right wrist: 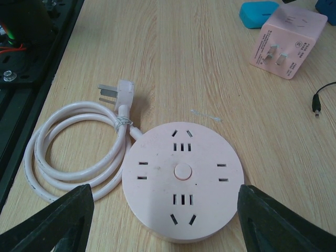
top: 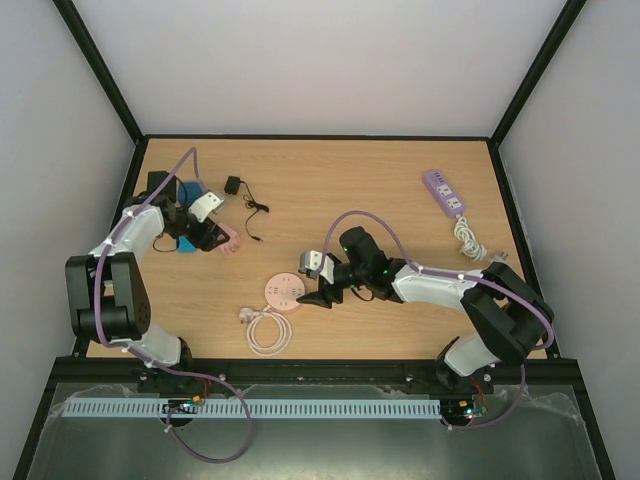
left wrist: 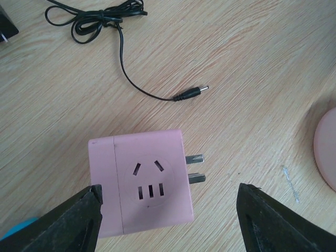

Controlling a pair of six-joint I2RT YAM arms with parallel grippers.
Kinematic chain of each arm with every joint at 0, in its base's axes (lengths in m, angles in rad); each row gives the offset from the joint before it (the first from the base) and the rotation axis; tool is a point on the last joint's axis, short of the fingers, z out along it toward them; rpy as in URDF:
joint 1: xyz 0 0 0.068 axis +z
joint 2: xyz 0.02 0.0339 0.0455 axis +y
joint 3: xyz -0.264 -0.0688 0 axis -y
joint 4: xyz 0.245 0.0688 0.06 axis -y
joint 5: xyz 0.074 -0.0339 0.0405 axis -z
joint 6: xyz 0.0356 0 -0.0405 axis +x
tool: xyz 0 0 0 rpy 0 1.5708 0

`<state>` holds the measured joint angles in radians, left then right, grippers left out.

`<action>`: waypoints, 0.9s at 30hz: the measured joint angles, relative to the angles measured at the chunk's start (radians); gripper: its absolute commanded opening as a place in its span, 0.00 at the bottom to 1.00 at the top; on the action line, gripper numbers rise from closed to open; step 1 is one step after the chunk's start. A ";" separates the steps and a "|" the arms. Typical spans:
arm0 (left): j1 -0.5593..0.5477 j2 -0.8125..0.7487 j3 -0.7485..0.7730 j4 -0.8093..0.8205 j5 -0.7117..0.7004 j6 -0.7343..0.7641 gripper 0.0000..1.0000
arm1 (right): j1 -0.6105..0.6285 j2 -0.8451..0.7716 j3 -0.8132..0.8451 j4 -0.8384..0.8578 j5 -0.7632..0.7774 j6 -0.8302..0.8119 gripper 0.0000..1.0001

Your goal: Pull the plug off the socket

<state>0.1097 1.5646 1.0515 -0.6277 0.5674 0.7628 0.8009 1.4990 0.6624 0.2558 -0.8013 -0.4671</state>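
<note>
A pink cube plug adapter lies on the table with its two metal prongs bare and pointing right. My left gripper is open, its jaws on either side of the cube without touching it. In the top view the cube sits by the left gripper. A round pink socket lies flat with nothing plugged into it. My right gripper is open just above and astride it. In the top view the socket is beside the right gripper.
The socket's coiled pale cord ends in a loose plug. A black adapter with a thin black cable lies behind the cube. Blue blocks sit at the left. A purple power strip lies at the back right.
</note>
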 measured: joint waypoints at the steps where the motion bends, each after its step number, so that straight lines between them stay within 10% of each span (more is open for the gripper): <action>1: 0.000 -0.002 -0.003 0.005 -0.004 0.000 0.73 | 0.000 0.000 0.000 0.000 0.000 0.000 0.74; 27: -0.005 -0.284 -0.136 0.064 0.032 -0.108 1.00 | 0.206 0.190 0.399 -0.408 0.259 -0.191 0.75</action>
<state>0.1051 1.2808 0.9154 -0.5640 0.5999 0.6552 1.0069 1.6890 1.0618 -0.1520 -0.5426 -0.6582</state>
